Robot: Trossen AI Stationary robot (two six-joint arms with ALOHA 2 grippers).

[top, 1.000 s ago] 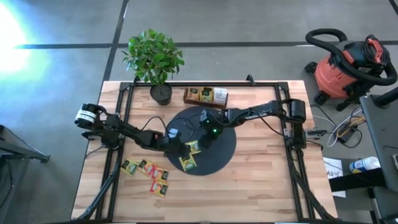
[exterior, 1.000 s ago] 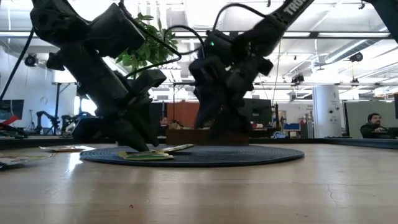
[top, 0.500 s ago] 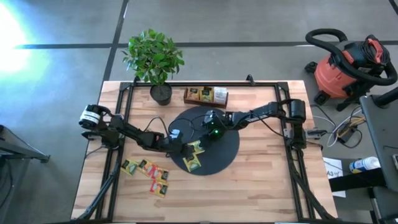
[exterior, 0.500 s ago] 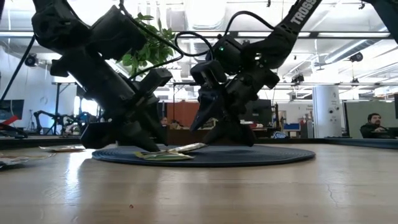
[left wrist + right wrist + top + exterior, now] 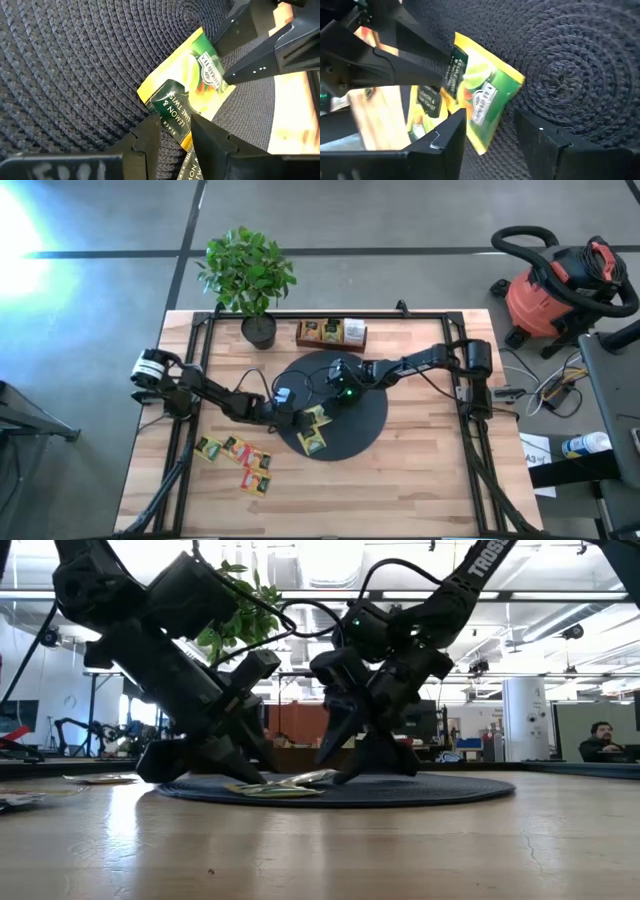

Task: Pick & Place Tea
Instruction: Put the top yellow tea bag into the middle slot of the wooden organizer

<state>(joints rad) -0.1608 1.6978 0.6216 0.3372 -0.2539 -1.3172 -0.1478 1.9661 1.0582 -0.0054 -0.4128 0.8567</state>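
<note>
On the black woven disc (image 5: 362, 420) lie two green-and-yellow tea sachets, one (image 5: 317, 417) partly over the other (image 5: 312, 442). The upper sachet (image 5: 192, 82) sits tilted, its green end raised. My left gripper (image 5: 175, 131) comes in from the table's left. It is open, with its fingertips at the sachet's dark end. My right gripper (image 5: 490, 135) comes from the right, also open, with the sachet's green end (image 5: 485, 107) between its fingers. Several more sachets (image 5: 237, 450) lie on the wood near the left front. My left gripper has both fingertips (image 5: 152, 125) down on the upper sachet's dark end (image 5: 172, 107), slanting down from the table's left. A gap stays between the fingers. Whether they pinch the paper I cannot tell. The sachet's dark end stays low on the disc. My right gripper slants down from the table's right, its fingers on either side of the sachet's green end. One fingertip (image 5: 235, 76) is against that end's edge (image 5: 220, 82). The raised end (image 5: 318, 777) stands just above the disc beside it.
A brown wooden tray (image 5: 331, 333) holding sachets stands at the far edge behind the disc, with a potted plant (image 5: 252, 275) to its left. Black frame rails run along the table's left and right sides. Bare wood lies at the near right.
The right gripper has sunk toward the disc, and has rolled as it came down. The disc has slid a little toward the table's right edge, carrying both sachets. The upper sachet's green end now stands closer to my right fingers.
</note>
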